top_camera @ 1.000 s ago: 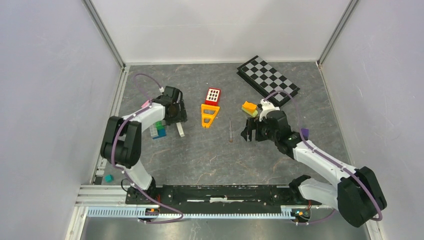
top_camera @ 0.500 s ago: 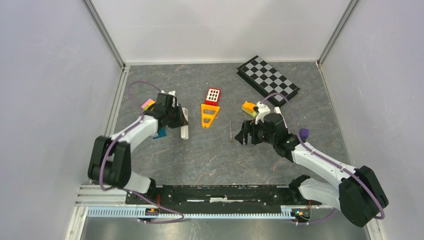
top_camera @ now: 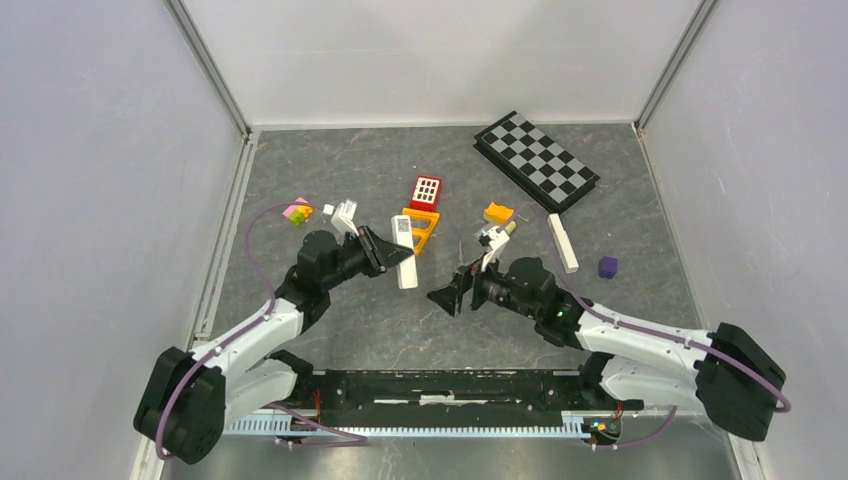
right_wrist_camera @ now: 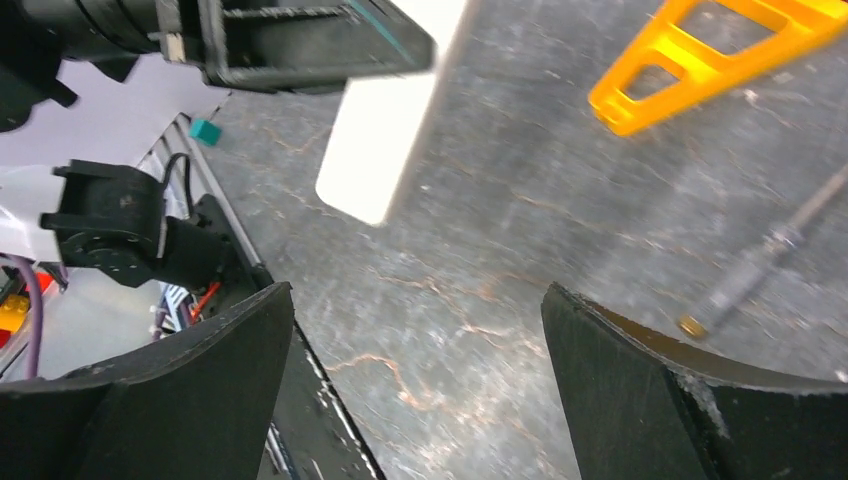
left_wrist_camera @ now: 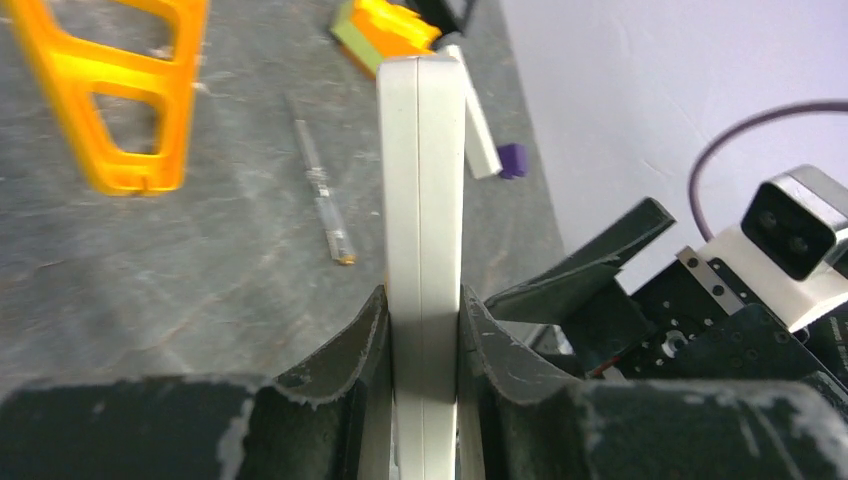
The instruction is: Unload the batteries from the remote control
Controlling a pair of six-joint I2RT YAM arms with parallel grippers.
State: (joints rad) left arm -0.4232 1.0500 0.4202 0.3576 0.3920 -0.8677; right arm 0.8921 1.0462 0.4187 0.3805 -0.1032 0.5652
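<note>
My left gripper [left_wrist_camera: 422,335] is clamped on the remote [left_wrist_camera: 422,160], held above the table [top_camera: 360,320], its long axis roughly near-far; my right gripper [right_wrist_camera: 418,300], jaws wide apart, faces it from just right; batteries not visible, probably inside

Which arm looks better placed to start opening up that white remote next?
Probably the right. Its end effector is open and empty, facing the remote, while the left end effector is shut on the remote, holding it up, so it has no free fingers.
</note>
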